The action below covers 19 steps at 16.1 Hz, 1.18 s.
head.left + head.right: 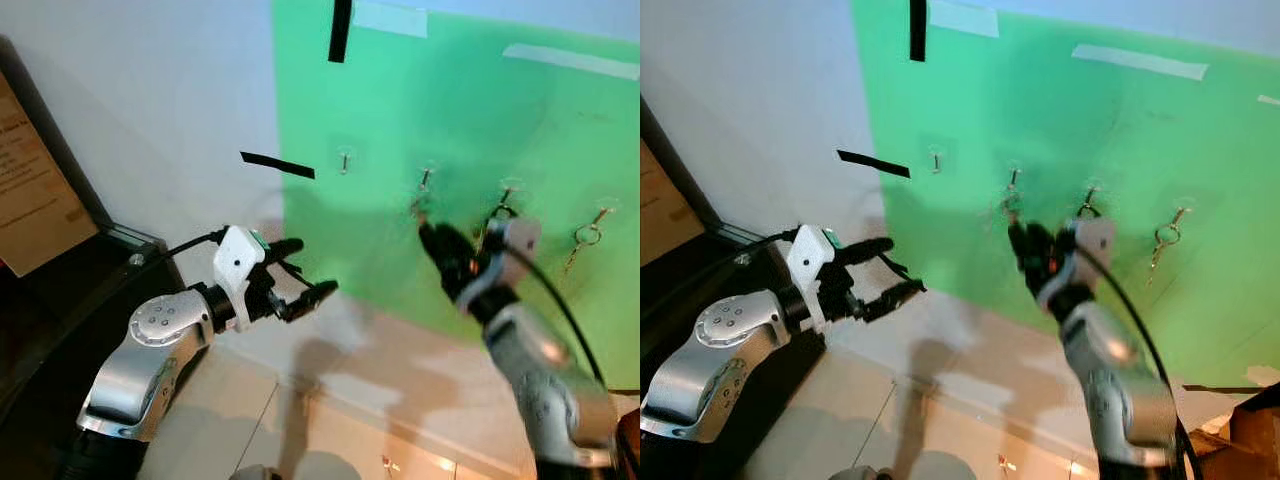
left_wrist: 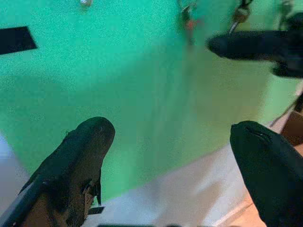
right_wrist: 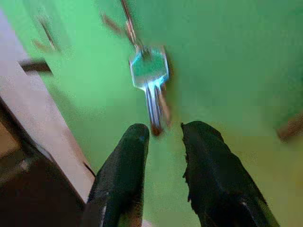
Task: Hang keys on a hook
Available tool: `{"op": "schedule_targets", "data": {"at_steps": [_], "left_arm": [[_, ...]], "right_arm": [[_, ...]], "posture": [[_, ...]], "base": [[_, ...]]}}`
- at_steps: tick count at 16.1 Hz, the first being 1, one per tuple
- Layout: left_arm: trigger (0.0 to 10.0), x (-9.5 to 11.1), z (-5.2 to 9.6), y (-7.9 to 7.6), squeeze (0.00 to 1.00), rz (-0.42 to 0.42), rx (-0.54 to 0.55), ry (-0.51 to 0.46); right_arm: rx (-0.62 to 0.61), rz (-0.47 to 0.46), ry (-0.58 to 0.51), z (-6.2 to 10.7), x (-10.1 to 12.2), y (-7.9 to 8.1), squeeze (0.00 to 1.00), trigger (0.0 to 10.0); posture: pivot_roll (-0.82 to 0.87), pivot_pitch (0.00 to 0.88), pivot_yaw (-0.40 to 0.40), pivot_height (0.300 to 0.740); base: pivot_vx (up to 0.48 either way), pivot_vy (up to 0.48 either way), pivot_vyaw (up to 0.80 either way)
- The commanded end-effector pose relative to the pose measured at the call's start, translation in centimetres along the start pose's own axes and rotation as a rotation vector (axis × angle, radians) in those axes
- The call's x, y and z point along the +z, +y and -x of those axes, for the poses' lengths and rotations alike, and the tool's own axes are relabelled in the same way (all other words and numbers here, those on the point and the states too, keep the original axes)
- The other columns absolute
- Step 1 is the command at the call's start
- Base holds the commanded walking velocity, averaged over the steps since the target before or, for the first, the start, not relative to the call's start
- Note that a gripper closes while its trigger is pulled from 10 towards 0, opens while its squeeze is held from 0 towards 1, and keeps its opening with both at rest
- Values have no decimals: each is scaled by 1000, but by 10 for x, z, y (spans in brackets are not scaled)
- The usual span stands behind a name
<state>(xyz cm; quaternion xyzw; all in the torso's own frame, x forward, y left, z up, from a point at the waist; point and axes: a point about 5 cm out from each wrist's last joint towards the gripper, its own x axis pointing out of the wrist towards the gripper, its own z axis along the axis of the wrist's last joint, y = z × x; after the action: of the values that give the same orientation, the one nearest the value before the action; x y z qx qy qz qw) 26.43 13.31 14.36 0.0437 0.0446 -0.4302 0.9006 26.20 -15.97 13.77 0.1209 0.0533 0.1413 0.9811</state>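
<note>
A green sheet (image 1: 480, 120) on the wall carries a row of small clear hooks. The leftmost hook (image 1: 345, 158) is bare. A silver key (image 3: 149, 71) dangles from its ring on the second hook (image 1: 425, 178). My right gripper (image 1: 428, 232) is raised just under that hook, and its fingers (image 3: 130, 151) stand a little apart at the key's tip without clamping it. Two more key rings (image 1: 590, 235) hang on the hooks further right. My left gripper (image 1: 315, 268) is held out open and empty, lower and to the left, in front of the sheet's edge.
A dark cabinet (image 1: 60, 300) stands against the wall at the left, with a brown sign (image 1: 30, 190) above it. Strips of black tape (image 1: 277, 165) sit on the wall. A pale baseboard ledge (image 1: 400, 370) and tiled floor lie below.
</note>
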Motion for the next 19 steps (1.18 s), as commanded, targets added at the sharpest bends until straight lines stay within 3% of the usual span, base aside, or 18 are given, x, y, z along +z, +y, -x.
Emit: {"op": "schedule_targets", "data": {"at_steps": [1, 6, 7, 8, 9, 10, 13, 14, 15, 19], "left_arm": [[10000, -2, 2, 3, 0, -9, 33, 12], [10000, -5, 0, 2, 0, -5, 71, 14], [10000, -6, 2, 4, 0, -20, 108, 16], [10000, -6, 3, 6, 0, -34, 132, 20], [10000, -12, 8, 14, 0, -68, 280, 66], [10000, -15, 11, 17, 0, -64, 362, 76], [10000, -19, 19, 18, 0, -63, 503, 67], [10000, -27, 23, 17, 0, -59, 560, 79], [10000, -31, 24, 15, 0, -36, 568, 85], [10000, -31, 24, 15, 0, -36, 568, 85]], "right_arm": [[13, 35, -12, 2, 4, 4, 1000, 10000], [-12, 37, -14, 5, -3, 6, 1000, 10000], [-57, 61, -5, 7, -6, 3, 388, 10000], [-85, 75, 0, 8, -7, 1, 0, 10000], [-145, 64, 5, 13, -9, -3, 0, 10000], [-173, 74, -3, 17, -9, -3, 0, 10000], [-215, 110, 10, 21, -13, -5, 0, 10000], [-229, 154, 66, 20, -21, -8, 0, 10000], [-249, 186, 167, 19, -31, -15, 0, 10000], [-249, 186, 167, 19, -31, -15, 0, 10000]], "posture": [[-60, 0, 43, 740], [-62, 0, 43, 740], [-61, 0, 40, 740], [-60, 0, 40, 740], [-60, 0, 41, 740], [-61, 0, 41, 740], [-62, 0, 40, 740], [-59, 0, 33, 740], [-54, 0, 25, 740], [-54, 0, 25, 740]], "base": [[0, 0, 0], [0, 0, 0], [0, 0, 0], [0, 0, 0], [0, 0, 0], [0, 0, 0], [0, 0, 0], [0, 0, 0], [0, 0, 0], [0, 0, 0]]}}
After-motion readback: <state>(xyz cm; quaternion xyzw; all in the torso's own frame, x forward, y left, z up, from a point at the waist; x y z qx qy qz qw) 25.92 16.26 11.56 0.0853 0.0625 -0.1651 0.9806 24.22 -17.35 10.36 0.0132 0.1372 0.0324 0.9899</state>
